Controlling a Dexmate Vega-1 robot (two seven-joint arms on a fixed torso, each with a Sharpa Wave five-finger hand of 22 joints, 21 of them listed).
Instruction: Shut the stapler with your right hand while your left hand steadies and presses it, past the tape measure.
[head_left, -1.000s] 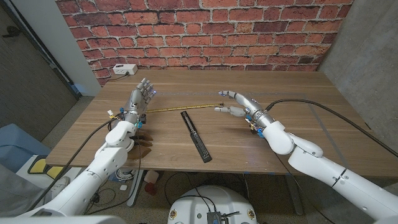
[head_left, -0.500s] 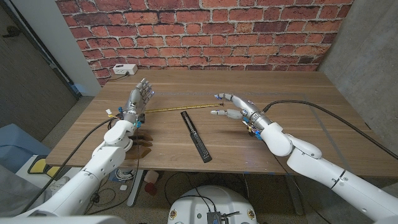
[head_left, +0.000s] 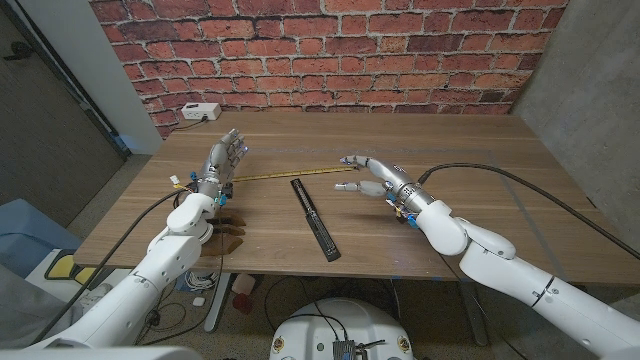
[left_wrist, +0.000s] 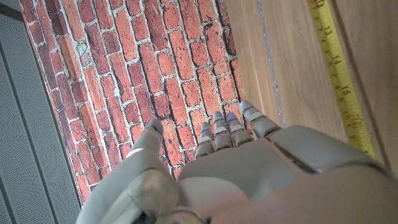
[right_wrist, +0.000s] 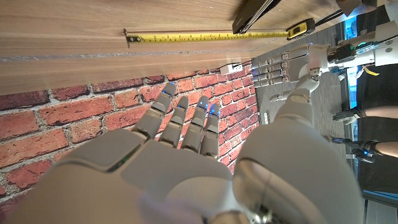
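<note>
Stapler (head_left: 315, 218) closing is judged not yet begun: the right robot hand (head_left: 372, 176) is held empty with fingers spread, just beside the far end. The left robot hand (head_left: 221, 160) is raised open, well apart. The stapler is laid open flat on the table (head_left: 450, 150), near the extended tape measure (head_left: 290, 173). Next, contact by both is called for.

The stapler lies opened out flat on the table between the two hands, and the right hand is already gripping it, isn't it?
Not quite. The head view shows the stapler opened flat between the hands, but the right hand hovers open beside it, not touching. The left hand is apart too.
</note>
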